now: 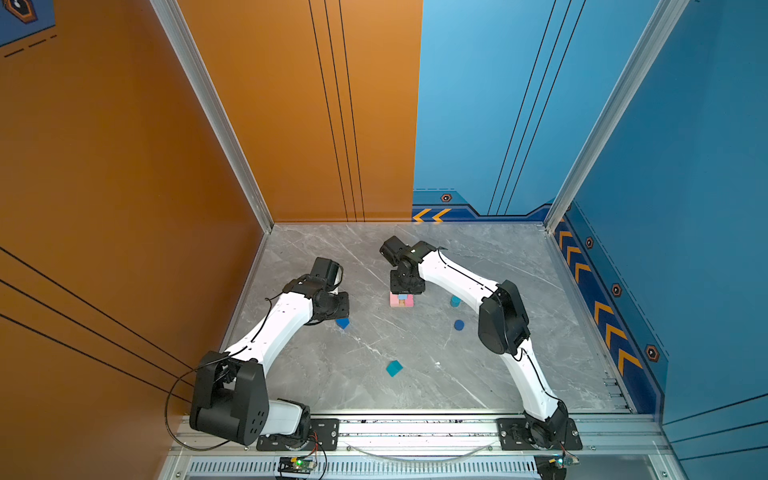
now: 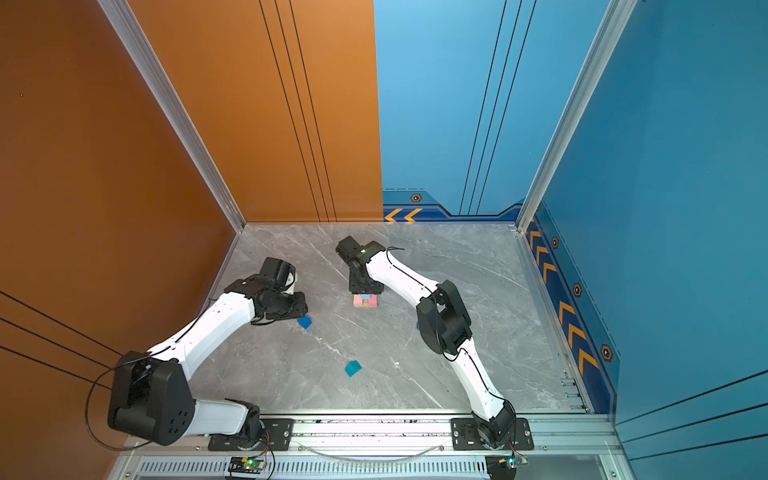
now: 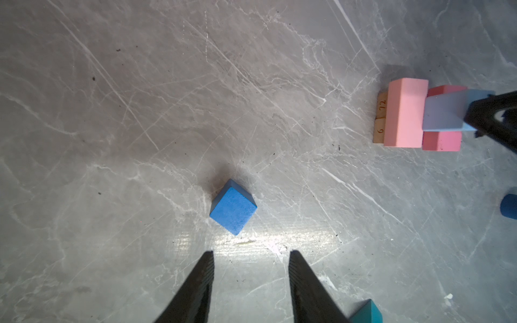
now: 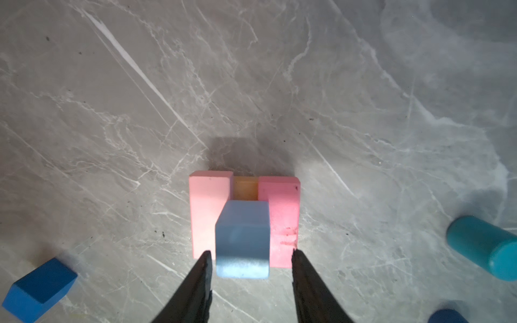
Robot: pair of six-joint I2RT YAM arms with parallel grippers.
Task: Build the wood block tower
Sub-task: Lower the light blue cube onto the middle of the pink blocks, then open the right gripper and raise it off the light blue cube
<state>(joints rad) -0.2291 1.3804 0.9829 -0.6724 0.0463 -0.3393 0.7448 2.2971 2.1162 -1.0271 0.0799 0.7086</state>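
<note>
tabletop [image 1: 415, 386]: grey, like stone, with thin white lines; the wrist views show small dark specks on it.
orange wall [image 1: 104, 166]: on the left side and half of the back, with thin black lines.
blue wall [image 1: 685, 208]: on the right side and the other half of the back.
silver posts [image 1: 216, 116]: one at each back corner.
yellow arrows [image 1: 432, 215]: on a dark blue band low on the blue wall.
silver rail [image 1: 415, 428]: along the front edge of the tabletop.
small board [image 1: 297, 462]: below the silver rail, with a green light on.
</note>
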